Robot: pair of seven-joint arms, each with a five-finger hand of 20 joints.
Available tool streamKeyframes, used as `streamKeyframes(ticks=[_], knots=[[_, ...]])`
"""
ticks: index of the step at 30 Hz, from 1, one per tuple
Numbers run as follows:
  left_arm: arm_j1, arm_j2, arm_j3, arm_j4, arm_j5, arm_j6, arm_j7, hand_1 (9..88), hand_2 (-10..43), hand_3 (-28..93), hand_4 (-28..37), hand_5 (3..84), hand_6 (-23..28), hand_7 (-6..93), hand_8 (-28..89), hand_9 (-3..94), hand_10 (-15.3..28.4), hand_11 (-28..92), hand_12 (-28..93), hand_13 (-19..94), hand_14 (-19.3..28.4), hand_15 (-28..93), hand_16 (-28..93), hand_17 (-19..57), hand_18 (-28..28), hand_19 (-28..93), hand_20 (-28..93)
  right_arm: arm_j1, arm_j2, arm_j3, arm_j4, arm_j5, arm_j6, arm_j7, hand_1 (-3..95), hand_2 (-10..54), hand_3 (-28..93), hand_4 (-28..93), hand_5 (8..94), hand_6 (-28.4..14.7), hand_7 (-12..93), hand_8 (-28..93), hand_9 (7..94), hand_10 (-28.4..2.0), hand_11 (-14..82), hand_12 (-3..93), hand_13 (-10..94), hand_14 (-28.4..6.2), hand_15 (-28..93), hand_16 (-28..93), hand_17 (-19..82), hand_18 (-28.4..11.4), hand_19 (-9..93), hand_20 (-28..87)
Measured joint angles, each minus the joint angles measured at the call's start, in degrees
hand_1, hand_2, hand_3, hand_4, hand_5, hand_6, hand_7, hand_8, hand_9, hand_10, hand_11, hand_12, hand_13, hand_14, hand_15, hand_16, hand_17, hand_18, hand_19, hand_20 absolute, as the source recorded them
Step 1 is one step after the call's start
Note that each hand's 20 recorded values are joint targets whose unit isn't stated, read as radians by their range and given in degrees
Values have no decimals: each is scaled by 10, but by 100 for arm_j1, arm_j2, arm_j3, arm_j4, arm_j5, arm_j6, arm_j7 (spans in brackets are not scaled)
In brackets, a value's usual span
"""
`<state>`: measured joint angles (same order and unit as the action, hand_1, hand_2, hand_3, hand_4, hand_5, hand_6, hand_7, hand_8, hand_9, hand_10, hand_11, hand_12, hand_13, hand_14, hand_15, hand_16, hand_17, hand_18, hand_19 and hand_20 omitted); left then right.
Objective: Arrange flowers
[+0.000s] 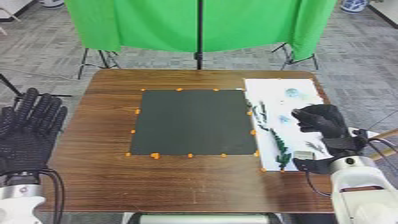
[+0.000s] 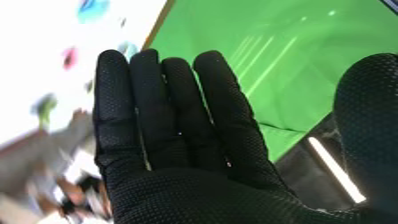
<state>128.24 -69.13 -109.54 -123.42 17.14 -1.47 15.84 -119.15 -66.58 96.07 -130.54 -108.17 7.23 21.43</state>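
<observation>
Your arranging looks unstarted.
Green stems (image 1: 281,146) lie right, on white sheet (image 1: 265,88); your right hand (image 2: 200,192) is straight-fingered, left hand (image 1: 25,142) spread.

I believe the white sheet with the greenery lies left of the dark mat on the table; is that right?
Not quite: the white sheet with the greenery lies right of the dark mat on the table, as the head view shows.

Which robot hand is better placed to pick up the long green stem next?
The right, I think: the right hand is over the white sheet, near the long green stem, while the left hand is left of the dark square.
</observation>
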Motion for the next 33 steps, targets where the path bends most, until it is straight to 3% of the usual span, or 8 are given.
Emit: streamKeyframes(ticks=[8, 12, 17, 24, 30, 33], knots=[[-51, 35, 57, 3, -37, 91, 56, 274, 150, 709, -283, 428, 50, 72, -82, 369, 117, 102, 80, 259, 98, 151, -63, 19, 83, 141, 111, 2, 135, -838, 584, -2176, 164, 796, 286, -95, 814, -281, 558, -86, 315, -111, 531, -206, 298, 225, 456, -184, 437, 173, 201, -232, 632, 226], [-54, 35, 71, 2, -52, 132, 59, 275, 151, 707, -283, 432, 51, 78, -81, 373, 121, 106, 83, 264, 101, 154, -60, 18, 85, 144, 113, -29, 137, -1002, 883, -3225, 183, 780, 280, -95, 812, -282, 549, -84, 311, -109, 526, -208, 288, 220, 452, -184, 442, 168, 200, -232, 637, 220], [-50, 35, 71, -9, -170, 135, 45, 274, 152, 709, -283, 433, 52, 81, -81, 374, 122, 109, 87, 271, 107, 167, -51, 13, 93, 153, 119, -64, 65, -978, 918, -4603, -152, 734, 282, -95, 815, -282, 540, -77, 337, -108, 518, -204, 329, 247, 448, -180, 500, 190, 200, -231, 656, 225], [0, 32, 45, -57, -233, 158, 19, 274, 153, 709, -283, 434, 51, 83, -81, 377, 122, 111, 93, 278, 115, 179, -40, 7, 102, 164, 124, 6, 41, -1103, 1052, -4775, -342, 649, 293, -95, 789, -283, 542, -64, 433, -141, 505, -205, 466, 312, 450, -193, 627, 229, 212, -241, 712, 260], [47, 33, 41, -67, -251, 184, 13, 278, 155, 709, -282, 436, 51, 84, -81, 378, 122, 113, 97, 281, 118, 185, -36, 5, 104, 167, 126, 154, 18, -1280, 1196, -4689, -535, 652, 300, -95, 773, -283, 556, -62, 445, -147, 512, -204, 490, 325, 458, -196, 653, 244, 218, -243, 728, 272], [55, 33, 39, -68, -251, 191, -4, 312, 185, 710, -280, 441, 49, 88, -83, 384, 121, 116, 98, 288, 127, 204, -26, 1, 111, 186, 134, 238, -25, -1329, 1238, -4681, -760, 672, 363, -95, 785, -279, 568, -58, 431, -150, 537, -198, 477, 312, 487, -188, 663, 252, 238, -246, 754, 285]])
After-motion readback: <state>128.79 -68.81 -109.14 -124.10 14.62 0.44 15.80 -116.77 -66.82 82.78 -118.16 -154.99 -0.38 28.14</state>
